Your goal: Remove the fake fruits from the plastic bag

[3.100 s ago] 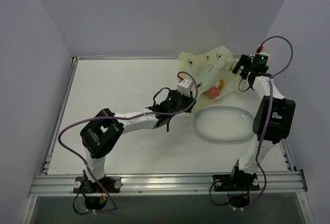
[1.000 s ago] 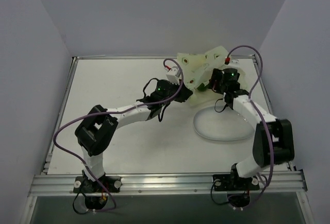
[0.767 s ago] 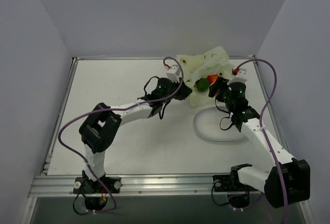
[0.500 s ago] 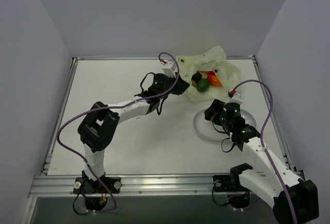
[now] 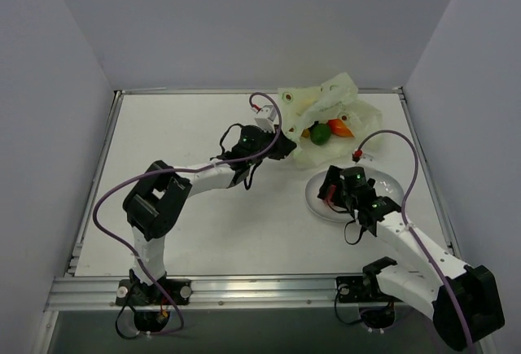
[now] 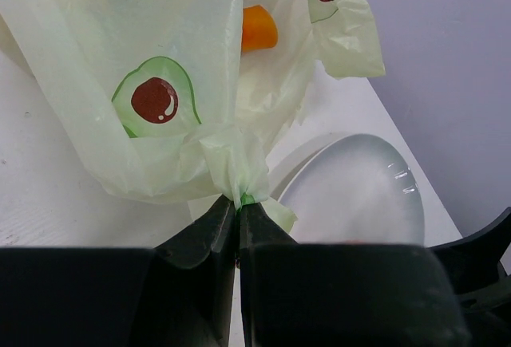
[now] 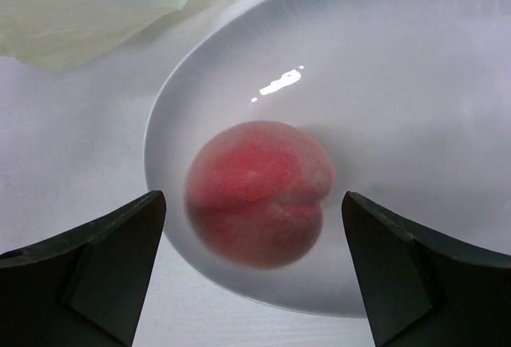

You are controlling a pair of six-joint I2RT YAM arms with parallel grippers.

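The left gripper (image 6: 238, 203) is clamped tight on the plastic bag (image 5: 326, 114). Its two dark fingers (image 6: 209, 227) are pressed together with a twisted pinch of the bag's edge squeezed between them. The bag sits just past the far rim of the plate (image 5: 387, 183), crumpled and pale green, its avocado prints plain to see from the left wrist. Its mouth gapes upward, and three fruits show inside it: a green fruit (image 5: 321, 133) and an orange-red fruit (image 5: 342, 127) side by side, and part of a yellow one, all farther from the arms than the plate. From the left wrist only a bit of the orange one peeks between the folds. A loose flap of bag hangs down toward the plate's rim, though whether it touches I cannot tell. Over at the plate, the right gripper (image 7: 251, 203) hangs low above the plate's left half. Its fingers (image 7: 104, 259) are spread wide, one on each side of the pink peach (image 7: 259, 191) and neither touching it. The peach is out of the bag and lies on the plate, close to the left rim. Its rosy top faces the wrist camera and a bright glint of light sits on the glaze just beyond it. The rest of the plate is bare grey, resting flat on the white table (image 5: 187, 199).
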